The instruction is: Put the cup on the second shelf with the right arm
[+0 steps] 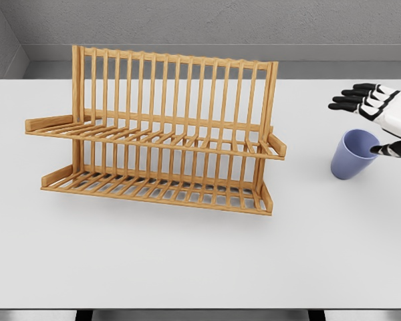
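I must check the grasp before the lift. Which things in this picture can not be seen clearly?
- Head view: the right hand is cut off by the right edge, so its palm and arm are hidden.
- Head view: whether its thumb touches the cup rim or only hovers cannot be told.
- Head view: the wooden rack slats partly hide the table behind it.
- The left hand is out of view.

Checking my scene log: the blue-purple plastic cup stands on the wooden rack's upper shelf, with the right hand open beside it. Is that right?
Not quite. The head view shows the blue-purple plastic cup standing on the white table, right of the wooden two-tier dish rack, not on its upper shelf. The right hand is open beside it, as you said.
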